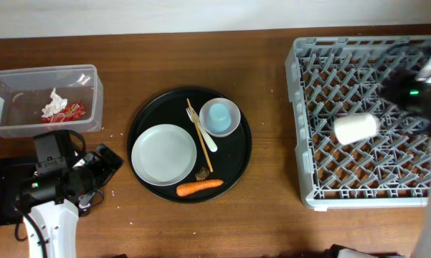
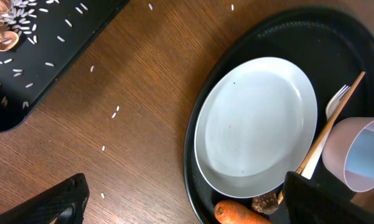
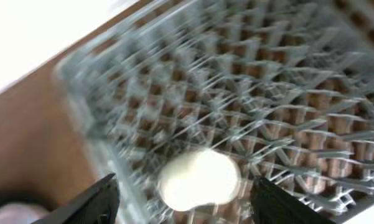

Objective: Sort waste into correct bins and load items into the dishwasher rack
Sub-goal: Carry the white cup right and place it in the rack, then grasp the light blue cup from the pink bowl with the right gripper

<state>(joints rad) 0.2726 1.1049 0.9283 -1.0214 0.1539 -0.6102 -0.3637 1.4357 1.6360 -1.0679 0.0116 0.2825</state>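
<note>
My left gripper (image 1: 104, 161) (image 2: 187, 208) is open and empty, low over the table between the shallow black tray (image 1: 3, 190) (image 2: 62, 56) and the round black tray (image 1: 240, 154). The round tray holds a white plate (image 1: 163, 154) (image 2: 255, 124), a white bowl (image 1: 234, 123) with a light blue cup (image 1: 218, 116) in it, a brown wooden stick, a carrot (image 1: 199, 188) (image 2: 236, 213) and a brown scrap (image 1: 202, 173). My right gripper (image 1: 396, 92) (image 3: 187, 205) is open over the grey rack (image 1: 323, 183), above a small white cup (image 1: 356, 128) (image 3: 199, 180) lying in it.
The clear tub (image 1: 86, 75) at the back left holds a red wrapper (image 1: 73, 110) and white tissue (image 1: 54, 104). Rice grains and brown scraps (image 2: 3, 38) lie in the shallow black tray, and a few grains (image 2: 114, 112) on the table. A white fork (image 1: 209, 140) lies by the stick.
</note>
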